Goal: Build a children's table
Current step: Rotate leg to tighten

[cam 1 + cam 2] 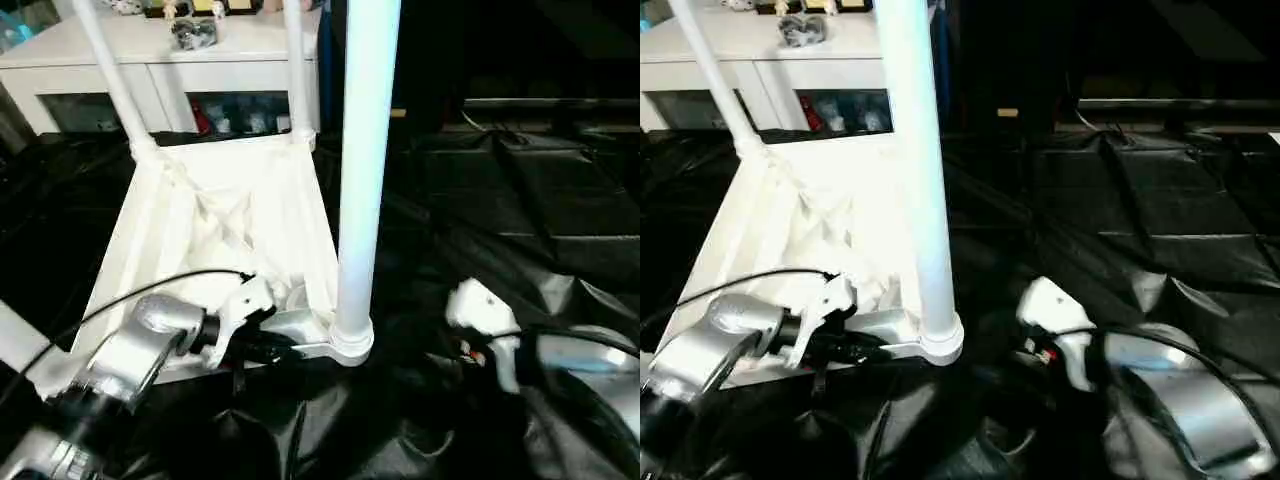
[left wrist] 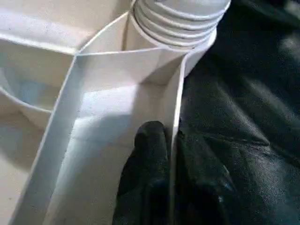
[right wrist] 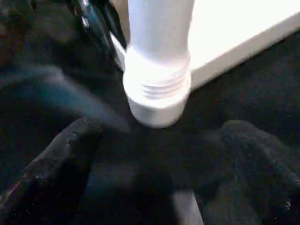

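The white tabletop [image 1: 225, 215] lies upside down on a black sheet, ribbed underside up. A tall white leg [image 1: 365, 150] stands in its near right corner socket [image 1: 352, 342], threads showing at the base [image 3: 158, 86]. Two more legs [image 1: 115, 85] [image 1: 296, 70] rise from the far corners. My left gripper [image 2: 171, 136] is shut on the tabletop's thin near rim beside that socket, one black finger [image 2: 150, 145] inside the wall and the other outside. My right gripper [image 3: 161, 129] is open, low on the sheet, with the leg's base just beyond its spread fingers [image 3: 70, 150].
A white cabinet [image 1: 170, 55] with glass doors stands behind the tabletop, small objects on top. Crumpled black sheeting [image 1: 510, 200] covers the floor to the right and front. A black cable [image 1: 150, 290] arcs over my left forearm.
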You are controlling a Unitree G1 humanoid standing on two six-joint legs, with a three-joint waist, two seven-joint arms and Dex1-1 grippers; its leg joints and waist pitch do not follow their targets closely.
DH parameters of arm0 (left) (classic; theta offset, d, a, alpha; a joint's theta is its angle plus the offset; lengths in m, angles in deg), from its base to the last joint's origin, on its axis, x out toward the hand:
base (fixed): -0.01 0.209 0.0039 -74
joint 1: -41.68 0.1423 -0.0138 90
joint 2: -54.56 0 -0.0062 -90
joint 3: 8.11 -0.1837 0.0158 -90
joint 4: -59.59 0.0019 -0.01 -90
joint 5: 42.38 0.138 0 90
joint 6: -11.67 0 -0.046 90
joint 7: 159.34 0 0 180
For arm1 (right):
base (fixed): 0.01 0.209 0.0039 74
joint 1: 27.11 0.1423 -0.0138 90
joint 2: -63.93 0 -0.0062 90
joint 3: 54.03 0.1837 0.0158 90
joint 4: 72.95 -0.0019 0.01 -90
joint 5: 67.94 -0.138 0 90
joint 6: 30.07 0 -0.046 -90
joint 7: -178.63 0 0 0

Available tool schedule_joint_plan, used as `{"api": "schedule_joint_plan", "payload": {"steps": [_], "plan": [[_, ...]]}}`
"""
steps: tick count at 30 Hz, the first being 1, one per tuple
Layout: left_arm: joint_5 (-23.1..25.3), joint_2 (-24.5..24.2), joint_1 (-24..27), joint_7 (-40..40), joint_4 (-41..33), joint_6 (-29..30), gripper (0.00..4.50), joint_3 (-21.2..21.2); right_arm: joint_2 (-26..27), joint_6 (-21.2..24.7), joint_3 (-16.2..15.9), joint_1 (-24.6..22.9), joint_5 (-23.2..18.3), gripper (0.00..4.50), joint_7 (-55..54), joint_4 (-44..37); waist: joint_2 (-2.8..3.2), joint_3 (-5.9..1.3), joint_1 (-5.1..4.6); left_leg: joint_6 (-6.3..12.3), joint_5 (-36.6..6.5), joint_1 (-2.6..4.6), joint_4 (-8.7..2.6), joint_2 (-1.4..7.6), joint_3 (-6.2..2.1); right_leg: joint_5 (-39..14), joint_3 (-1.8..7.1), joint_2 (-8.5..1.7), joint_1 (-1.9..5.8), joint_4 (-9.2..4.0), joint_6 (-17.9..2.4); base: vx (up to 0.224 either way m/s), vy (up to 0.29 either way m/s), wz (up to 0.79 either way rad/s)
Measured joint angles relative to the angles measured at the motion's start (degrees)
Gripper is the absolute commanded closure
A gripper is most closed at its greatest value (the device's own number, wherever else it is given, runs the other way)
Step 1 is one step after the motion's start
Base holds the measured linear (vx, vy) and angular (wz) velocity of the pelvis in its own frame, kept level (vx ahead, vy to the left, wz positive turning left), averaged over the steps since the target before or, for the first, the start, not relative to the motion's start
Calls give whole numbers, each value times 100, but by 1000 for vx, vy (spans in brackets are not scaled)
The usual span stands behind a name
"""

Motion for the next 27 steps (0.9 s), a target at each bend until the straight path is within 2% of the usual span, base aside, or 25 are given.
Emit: {"api": "schedule_joint_plan", "payload": {"steps": [3, 5, 6, 7, 9, 15, 17, 21, 22, 25, 26, 27], "plan": [[23, 146, 193, -351, -288, 62, 448, 90, 411, -160, -104, 208, 71, 0, -210, 326, -6, -2, -26, 0, 0, 3, -2, 0, 1, 0, 2, -1, 0, -6, 0, 0, 0, 0], [38, 289, 233, -591, -422, 147, 448, 103, 636, -309, -242, 305, 142, 0, -358, 613, -38, 4, -34, 0, -1, 1, -6, 0, 6, 0, 2, -3, -5, -13, 0, 0, 0, 0], [38, 355, 247, -694, -450, 170, 448, 113, 713, -352, -295, 365, 205, 0, -411, 761, -103, 22, -44, 0, 0, 0, -16, 0, 13, 0, 4, -3, -11, -15, 0, 0, 0, 0], [39, 414, 245, -773, -477, 187, 448, 117, 760, -377, -347, 437, 263, 0, -479, 907, -138, 21, -35, -1, 1, 3, -27, 0, 15, 0, 3, -3, -12, -15, 0, 0, 0, 0], [110, 461, 237, -905, -543, 210, 448, 117, 826, -444, -396, 593, 351, 0, -557, 1136, -163, 16, -27, -2, 3, 6, -39, 0, 15, 0, 1, -3, -11, -19, 0, 0, 0, 0], [149, 588, 243, -1009, -608, 54, 448, 114, 1175, -775, -562, 981, 593, 0, -734, 1872, -180, 24, 30, 13, 10, -1, -47, 0, 19, 0, -2, -3, -12, -44, 0, 0, 0, 0], [150, 595, 213, -983, -604, 30, 450, 77, 1340, -844, -563, 1161, 631, 28, -774, 2166, -185, 27, 41, 15, 10, -7, -46, 0, 24, 1, 0, -4, -15, -47, -1, 0, 0, 0], [161, 597, 150, -948, -530, 10, 450, 63, 1428, -1013, -625, 1325, 651, 48, -748, 2371, -188, 28, 52, 26, 17, -7, -48, 1, 25, 1, -3, -5, -15, -47, -1, 0, 0, 0], [161, 596, 126, -944, -489, 4, 450, 65, 1470, -1089, -631, 1359, 674, 72, -757, 2464, -189, 28, 48, 25, 18, -5, -49, 2, 25, 1, -4, -4, -14, -45, -1, 0, 0, 0], [173, 596, 72, -933, -384, -23, 450, 78, 1606, -1262, -641, 1392, 693, 84, -766, 2673, -190, 28, 36, 3, 6, 1, -49, 4, 25, 2, -5, -5, -12, -41, -3, 0, 0, 0], [179, 597, 57, -924, -356, -36, 450, 78, 1625, -1273, -643, 1395, 696, 113, -766, 2718, -190, 28, 33, 3, 6, 2, -48, 4, 25, 3, -5, -5, -10, -41, -4, 0, 0, 0], [181, 597, 39, -911, -321, -48, 450, 77, 1634, -1310, -647, 1405, 703, 121, -762, 2770, -193, 28, 30, 3, 6, 3, -48, 4, 26, 5, -4, -4, -9, -41, -6, 0, 0, 0]]}}
